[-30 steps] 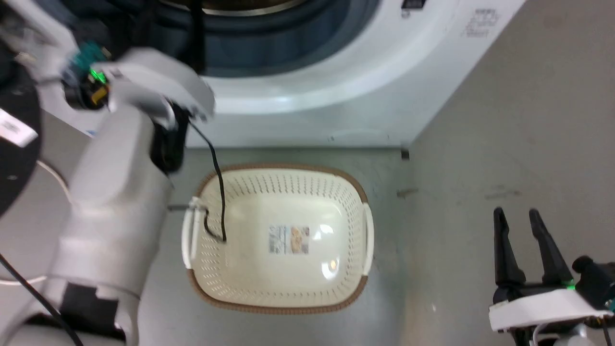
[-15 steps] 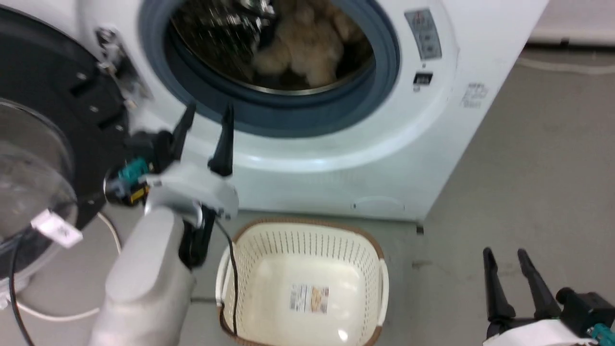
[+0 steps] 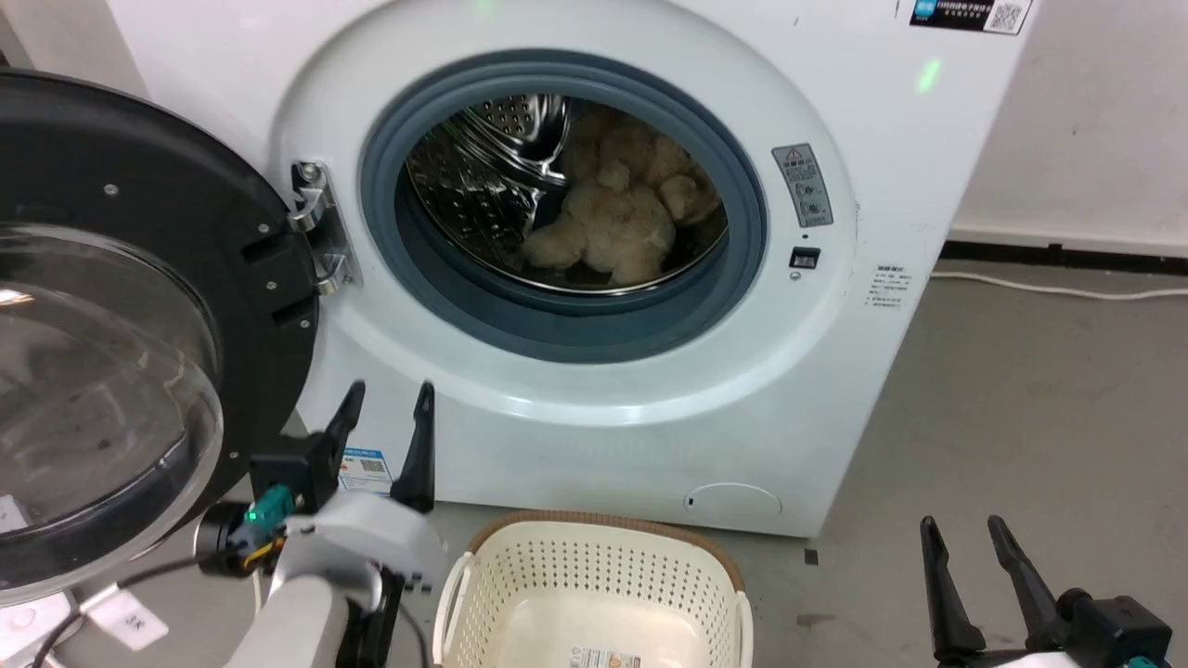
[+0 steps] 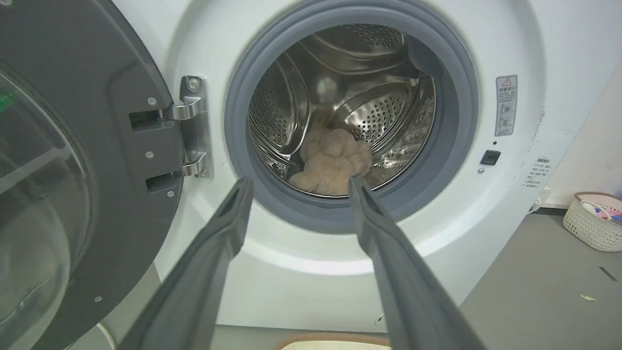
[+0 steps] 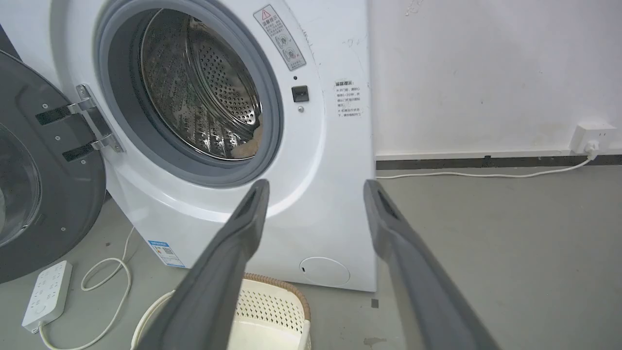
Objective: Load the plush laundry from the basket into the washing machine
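The cream-beige plush laundry (image 3: 617,218) (image 4: 330,163) lies inside the steel drum of the white washing machine (image 3: 557,390) (image 5: 335,160), whose black-framed glass door (image 3: 121,325) stands swung open to the left. A sliver of plush (image 5: 249,145) shows at the drum's edge. The perforated basket (image 3: 594,594) (image 5: 272,311) with its brown rim stands on the floor in front of the machine, nothing in it but its floor label. My left gripper (image 3: 385,394) (image 4: 296,182) is open below the door opening, holding nothing. At the lower right, my right gripper (image 3: 962,527) (image 5: 313,184) is open and holds nothing.
A white power strip (image 5: 46,294) with a looped cable lies on the grey floor left of the machine. A cable (image 5: 481,174) runs along the wall to a socket (image 5: 590,138). A second small basket (image 4: 595,221) stands far right. Bare floor stretches to the right.
The head camera has tilted up from the basket to the machine's opening. My left arm has drawn back and risen, out from the door opening; the plush stays in the drum.
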You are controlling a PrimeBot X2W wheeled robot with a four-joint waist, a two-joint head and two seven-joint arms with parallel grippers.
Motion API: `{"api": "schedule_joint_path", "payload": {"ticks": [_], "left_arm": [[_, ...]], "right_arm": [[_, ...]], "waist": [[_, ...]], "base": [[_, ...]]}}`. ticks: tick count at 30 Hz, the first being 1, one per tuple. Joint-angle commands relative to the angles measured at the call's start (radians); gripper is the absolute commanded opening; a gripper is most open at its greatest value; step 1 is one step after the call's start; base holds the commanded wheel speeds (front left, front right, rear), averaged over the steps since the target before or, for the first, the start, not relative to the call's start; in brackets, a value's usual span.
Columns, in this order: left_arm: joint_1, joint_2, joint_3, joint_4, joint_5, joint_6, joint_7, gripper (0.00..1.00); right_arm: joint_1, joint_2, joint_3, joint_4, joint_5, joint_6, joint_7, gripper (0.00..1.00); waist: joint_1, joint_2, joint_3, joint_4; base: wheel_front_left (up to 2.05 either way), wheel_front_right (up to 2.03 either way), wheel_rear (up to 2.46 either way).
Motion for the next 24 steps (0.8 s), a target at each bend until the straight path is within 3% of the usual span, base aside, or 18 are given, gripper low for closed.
{"api": "schedule_joint_path", "payload": {"ticks": [1,24], "left_arm": [[0.041,0.014,-0.004,-0.026,0.015,0.011,0.009,1.0],[0.271,0.066,-0.031,-0.179,0.0,0.072,0.13,1.0]], "right_arm": [[0.018,0.0,-0.001,-0.009,-0.005,-0.001,-0.004,1.0],[0.069,0.0,-0.044,0.004,-0.031,-0.001,-0.004,1.0]], "waist": [[0.0002,0.0,-0.012,0.005],[0.0002,0.0,-0.05,0.008]], "base": [[0.0,0.0,0.0],[0.0,0.0,0.0]]}}
